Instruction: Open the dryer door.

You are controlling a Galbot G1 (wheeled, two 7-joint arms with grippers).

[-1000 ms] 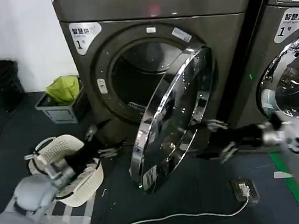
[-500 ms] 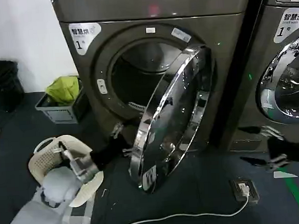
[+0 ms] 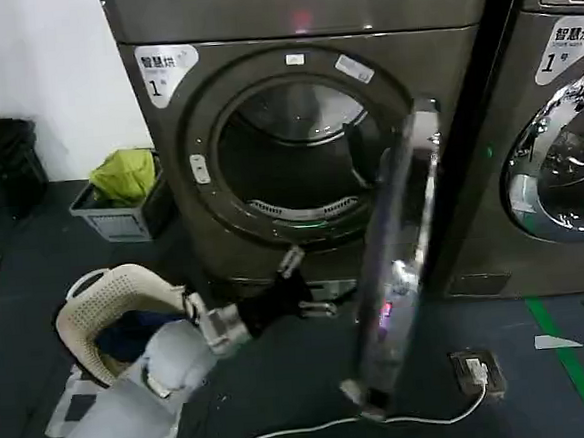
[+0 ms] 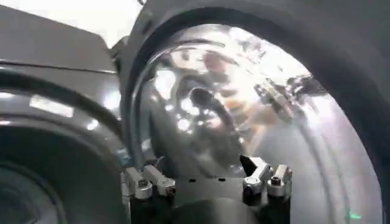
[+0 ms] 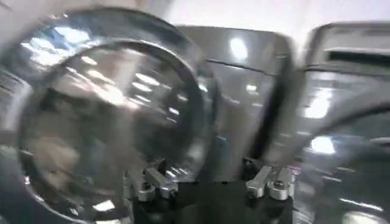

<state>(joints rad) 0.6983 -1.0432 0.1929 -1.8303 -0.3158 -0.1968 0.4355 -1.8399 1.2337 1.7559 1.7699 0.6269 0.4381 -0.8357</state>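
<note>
Chrome: the dryer door [image 3: 395,262] stands nearly edge-on to my head camera, swung well out from the drum mouth, hinged on the side toward my right.
Bronze-grey metal: the dryer [image 3: 288,19] fills the upper middle of the head view, drum mouth fully exposed, "1" sticker [image 3: 164,68] at its upper corner on my left.
Left gripper [image 3: 307,296]: low in front of the machine, below the drum mouth and just beside the door's inner face; not touching it as far as I can see. In the wrist view the fingers [image 4: 143,181] stand spread with nothing between them (released, then).
Right gripper [image 5: 210,182]: seen from its own wrist camera, fingers apart and empty, facing the door's chrome ring from the outer side.
Step in hand: I judge this the tail end of the opening; the door looks past halfway and free of the latch.
Next move: I'd say one more nudge with the left gripper against the inner rim to push it fully back, or simply withdraw. Mind the cable [image 3: 386,420] on the floor near the door's lower edge.
Other clutter: white basket [image 3: 117,291] beside my left arm, grey bin with green cloth [image 3: 124,176] further off.
</note>
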